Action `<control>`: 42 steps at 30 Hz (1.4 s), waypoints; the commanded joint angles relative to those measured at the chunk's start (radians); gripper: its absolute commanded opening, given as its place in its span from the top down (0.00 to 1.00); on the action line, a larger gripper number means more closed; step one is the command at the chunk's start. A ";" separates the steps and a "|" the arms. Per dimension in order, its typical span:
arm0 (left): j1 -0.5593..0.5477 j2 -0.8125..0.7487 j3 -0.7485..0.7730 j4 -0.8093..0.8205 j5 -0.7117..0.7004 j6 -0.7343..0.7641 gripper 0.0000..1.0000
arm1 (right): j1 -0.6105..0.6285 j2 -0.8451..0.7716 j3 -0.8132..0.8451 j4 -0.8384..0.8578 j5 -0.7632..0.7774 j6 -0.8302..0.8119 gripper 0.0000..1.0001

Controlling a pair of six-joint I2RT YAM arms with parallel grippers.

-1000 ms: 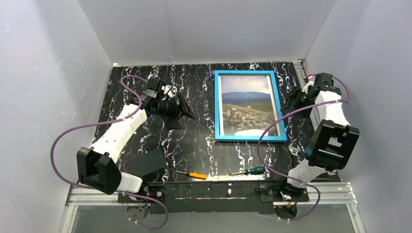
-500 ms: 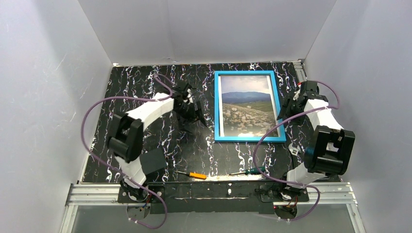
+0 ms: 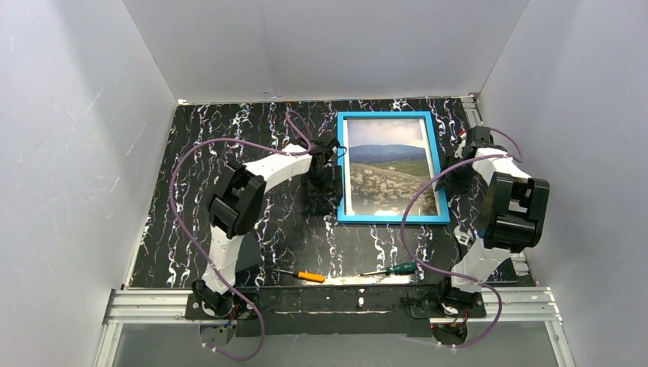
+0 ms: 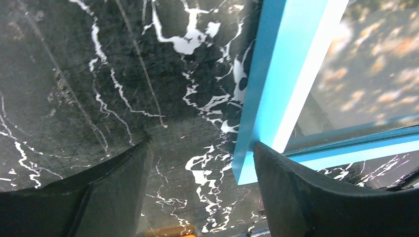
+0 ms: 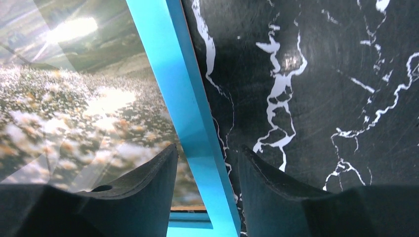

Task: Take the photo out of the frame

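The bright-blue frame (image 3: 391,115) lies flat, face up, at the back middle of the black marbled table (image 3: 229,145). The photo (image 3: 391,173), a landscape with blue mountains and a flowery field, sits inside it. My left gripper (image 3: 322,193) is open just outside the frame's left side near its front corner; one finger (image 4: 316,197) is at the frame's edge (image 4: 276,84), the other over bare table. My right gripper (image 3: 449,170) is open and straddles the frame's right rail (image 5: 190,118), one finger over the photo (image 5: 59,108), one finger (image 5: 296,197) over the table.
An orange-handled screwdriver (image 3: 304,275) and a green-handled screwdriver (image 3: 393,269) lie near the front edge. A dark flat board (image 3: 244,256) lies at the front left behind the left arm. White walls close in the table on three sides.
My left arm has swung right from the table's left middle to the frame's left edge. My right gripper has moved in over the frame's right rail.
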 commanded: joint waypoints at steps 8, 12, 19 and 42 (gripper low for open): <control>-0.059 0.053 0.056 -0.108 -0.064 0.008 0.18 | -0.002 0.058 0.051 0.035 -0.018 -0.023 0.57; -0.071 0.088 0.085 -0.118 -0.077 -0.021 0.24 | 0.001 0.054 0.040 0.051 -0.024 -0.015 0.64; -0.093 0.141 0.111 -0.135 -0.150 -0.012 0.30 | 0.028 0.038 0.039 0.050 0.014 -0.024 0.75; -0.094 0.041 0.075 -0.135 -0.055 -0.012 0.71 | 0.173 -0.169 0.167 -0.152 0.176 -0.038 0.99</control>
